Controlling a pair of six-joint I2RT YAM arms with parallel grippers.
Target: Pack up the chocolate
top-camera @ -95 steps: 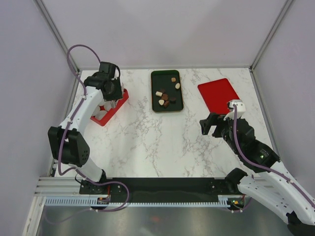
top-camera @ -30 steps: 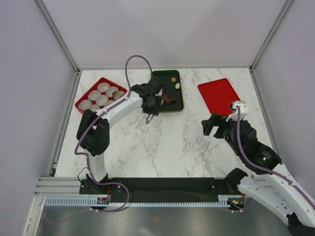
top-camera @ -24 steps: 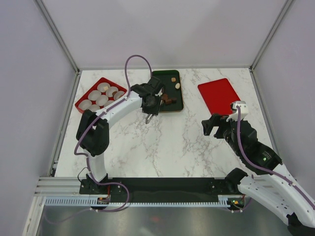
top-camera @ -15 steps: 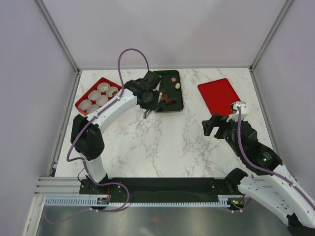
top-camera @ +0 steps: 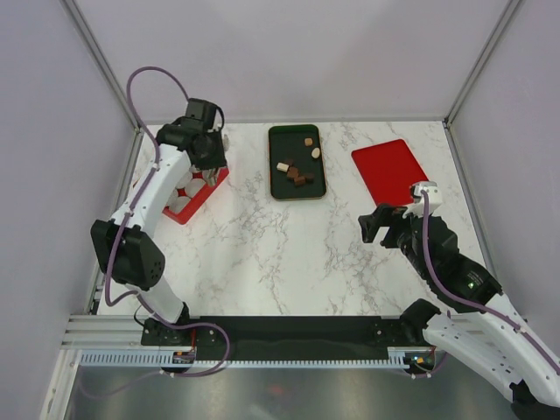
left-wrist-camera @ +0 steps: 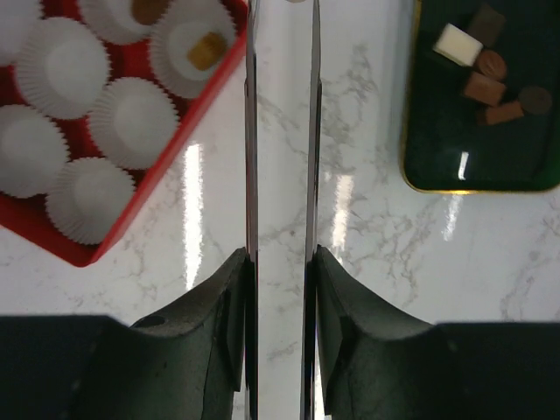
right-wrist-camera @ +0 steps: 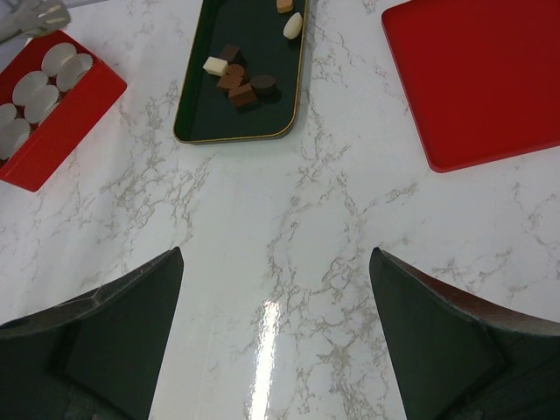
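Note:
Several chocolates (top-camera: pixel 296 171) lie in the dark green tray (top-camera: pixel 278 188), dark brown, tan and cream; they also show in the left wrist view (left-wrist-camera: pixel 486 79) and the right wrist view (right-wrist-camera: pixel 238 77). My left gripper (top-camera: pixel 206 156) is over the right end of the red box (top-camera: pixel 198 199) and is shut on long metal tongs (left-wrist-camera: pixel 249 131). The tong tips run out of the wrist view, so I cannot tell whether they hold anything. In the box, one paper cup holds a tan chocolate (left-wrist-camera: pixel 207 50) and another a dark brown one (left-wrist-camera: pixel 149 9). My right gripper (top-camera: pixel 379 224) is open and empty above bare marble.
The red box (left-wrist-camera: pixel 131 201) holds several white paper cups (left-wrist-camera: pixel 131 122), most of them empty. A flat red lid (top-camera: pixel 388 169) lies at the back right, also in the right wrist view (right-wrist-camera: pixel 481 79). Grey walls enclose the marble table (top-camera: pixel 289 254).
My left arm swung with the tongs from the green tray back left to over the red box. The right arm has not moved.

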